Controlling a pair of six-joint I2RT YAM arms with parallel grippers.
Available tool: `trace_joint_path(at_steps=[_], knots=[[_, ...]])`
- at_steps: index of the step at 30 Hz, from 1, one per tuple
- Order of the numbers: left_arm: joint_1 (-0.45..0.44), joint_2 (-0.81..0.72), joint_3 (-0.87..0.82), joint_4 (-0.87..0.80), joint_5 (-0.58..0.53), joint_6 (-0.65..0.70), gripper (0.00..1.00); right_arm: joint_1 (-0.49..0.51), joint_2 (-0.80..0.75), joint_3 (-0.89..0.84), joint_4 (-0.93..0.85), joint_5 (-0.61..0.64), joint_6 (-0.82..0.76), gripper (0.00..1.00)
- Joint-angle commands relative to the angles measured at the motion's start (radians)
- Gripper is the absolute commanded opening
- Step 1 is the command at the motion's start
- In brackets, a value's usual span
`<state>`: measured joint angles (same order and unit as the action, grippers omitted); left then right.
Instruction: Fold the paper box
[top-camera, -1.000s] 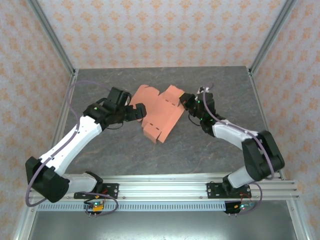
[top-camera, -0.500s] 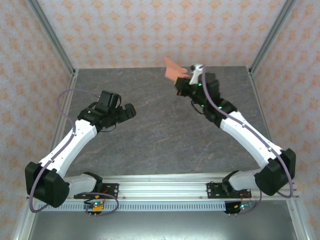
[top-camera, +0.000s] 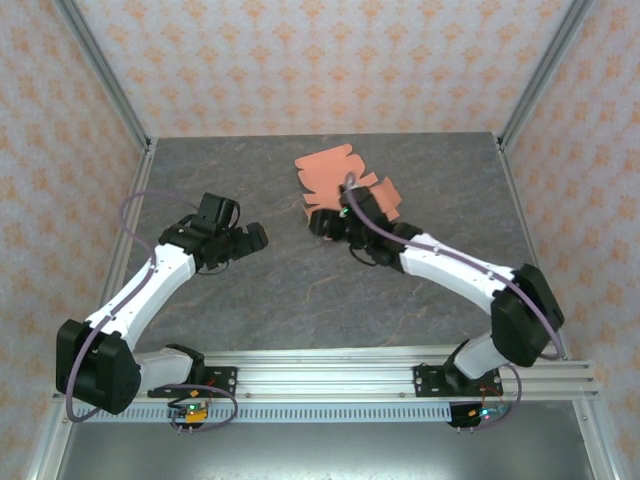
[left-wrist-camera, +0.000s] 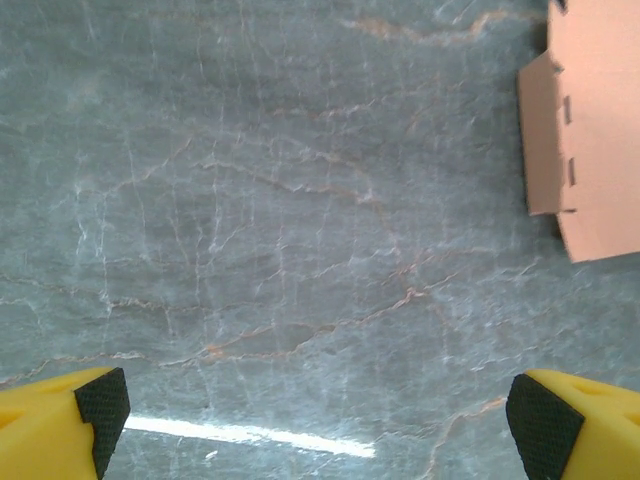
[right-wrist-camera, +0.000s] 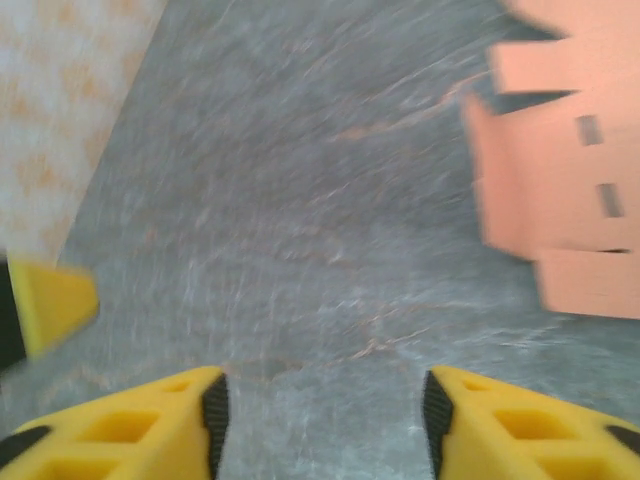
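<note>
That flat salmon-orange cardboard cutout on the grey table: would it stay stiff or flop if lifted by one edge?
Probably floppy: the salmon-orange die-cut card sheet looks thin, and its cut flaps and slots would likely let it bend and droop. It also seems light, so a push might slide it over the smooth grey marbled table rather than crease it.

You have a grey, veined table (top-camera: 300, 310) before you, orange-patterned wallpaper (top-camera: 320, 60) on 3 sides, 2 metal corner posts (top-camera: 104, 70) and a slotted rail (top-camera: 330, 372) along the near edge.
</note>
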<state>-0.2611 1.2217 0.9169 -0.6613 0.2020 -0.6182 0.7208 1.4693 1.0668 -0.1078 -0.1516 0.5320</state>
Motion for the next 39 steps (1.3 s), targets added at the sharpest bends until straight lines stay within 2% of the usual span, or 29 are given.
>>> trace_joint_path(at_steps=[1, 6, 10, 15, 19, 29, 33, 39], knots=[[0.005, -0.013, -0.043, 0.047, 0.011, 0.015, 1.0, -0.094, -0.056, -0.007, -0.134, 0.119, 0.285, 0.67], [0.006, -0.002, -0.066, 0.1, 0.038, -0.014, 1.0, -0.198, -0.045, -0.13, -0.044, 0.088, 0.598, 0.7], [0.006, 0.007, -0.035, 0.069, 0.031, 0.003, 1.0, -0.226, 0.019, -0.149, -0.017, 0.058, 0.724, 0.7], [0.006, -0.018, -0.04, 0.039, -0.01, 0.024, 1.0, -0.233, 0.164, -0.116, 0.025, 0.014, 0.78, 0.7], [0.006, -0.032, -0.06, 0.035, -0.009, 0.012, 1.0, -0.245, 0.256, -0.107, 0.139, -0.01, 0.815, 0.65], [0.006, -0.083, -0.063, -0.021, -0.074, 0.058, 1.0, -0.288, 0.376, -0.092, 0.274, 0.025, 0.794, 0.39], [0.005, -0.087, -0.053, -0.032, -0.083, 0.072, 1.0, -0.298, 0.381, -0.114, 0.345, 0.033, 0.801, 0.3], [0.007, -0.087, -0.041, -0.034, -0.095, 0.078, 1.0, -0.298, 0.353, -0.107, 0.3, 0.027, 0.799, 0.34]])
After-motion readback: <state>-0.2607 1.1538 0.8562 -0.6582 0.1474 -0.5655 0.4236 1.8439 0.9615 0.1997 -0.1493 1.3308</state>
